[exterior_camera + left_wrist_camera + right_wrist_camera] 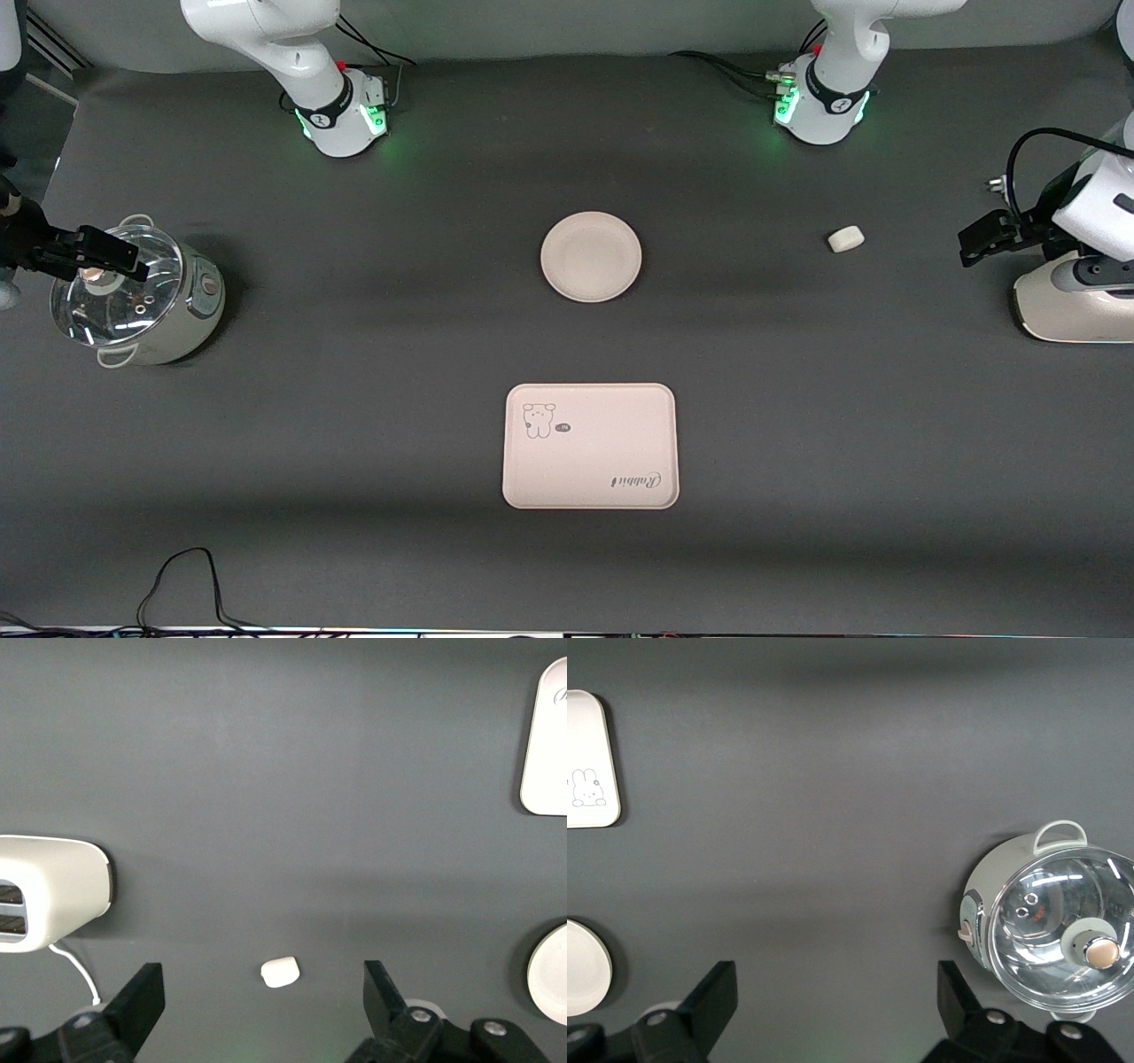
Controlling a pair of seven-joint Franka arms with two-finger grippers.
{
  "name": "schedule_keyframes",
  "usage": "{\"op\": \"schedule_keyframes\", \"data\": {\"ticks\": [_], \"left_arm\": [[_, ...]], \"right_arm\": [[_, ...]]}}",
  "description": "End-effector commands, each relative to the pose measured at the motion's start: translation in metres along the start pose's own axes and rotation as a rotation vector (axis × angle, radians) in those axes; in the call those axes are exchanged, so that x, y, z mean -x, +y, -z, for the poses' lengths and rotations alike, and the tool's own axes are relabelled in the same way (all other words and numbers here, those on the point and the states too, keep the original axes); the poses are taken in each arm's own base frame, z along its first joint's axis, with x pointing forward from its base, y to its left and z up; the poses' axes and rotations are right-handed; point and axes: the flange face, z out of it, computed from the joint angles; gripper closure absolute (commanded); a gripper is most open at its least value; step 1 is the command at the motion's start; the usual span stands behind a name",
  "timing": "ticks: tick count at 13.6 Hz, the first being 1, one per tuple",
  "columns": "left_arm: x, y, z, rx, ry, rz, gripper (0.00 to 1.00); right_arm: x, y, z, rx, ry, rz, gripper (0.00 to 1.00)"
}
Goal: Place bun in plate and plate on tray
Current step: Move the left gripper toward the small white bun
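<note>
The small white bun lies on the dark table toward the left arm's end. The round cream plate sits empty mid-table. The rectangular "Rabbit" tray lies empty, nearer to the front camera than the plate. My left gripper is open and empty in the air beside the bun. In the left wrist view the bun shows between the spread fingers of the left gripper, well below them. My right gripper is open and empty, up by the pot; in the right wrist view the right gripper has bare table under it.
A cooking pot with a glass lid stands at the right arm's end and also shows in the right wrist view. A white toaster-like appliance stands at the left arm's end, also in the left wrist view. A cable lies near the front edge.
</note>
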Motion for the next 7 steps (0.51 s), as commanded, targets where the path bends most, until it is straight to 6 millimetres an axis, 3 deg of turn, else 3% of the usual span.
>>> {"op": "schedule_keyframes", "data": {"ticks": [1, 3, 6, 7], "left_arm": [[-0.001, -0.005, 0.002, 0.010, -0.045, -0.007, 0.00], [0.002, -0.005, -0.010, 0.005, -0.094, -0.010, 0.00], [0.030, 0.000, -0.086, -0.029, -0.186, -0.039, 0.00], [0.051, 0.002, -0.113, -0.027, -0.154, -0.048, 0.00]], "right_arm": [[0.005, 0.002, 0.005, 0.022, -0.001, 0.019, 0.00], [0.005, 0.002, 0.005, 0.022, -0.001, 0.019, 0.00], [0.005, 0.002, 0.004, 0.022, -0.002, 0.019, 0.00], [0.005, 0.002, 0.004, 0.022, -0.002, 0.019, 0.00]]}}
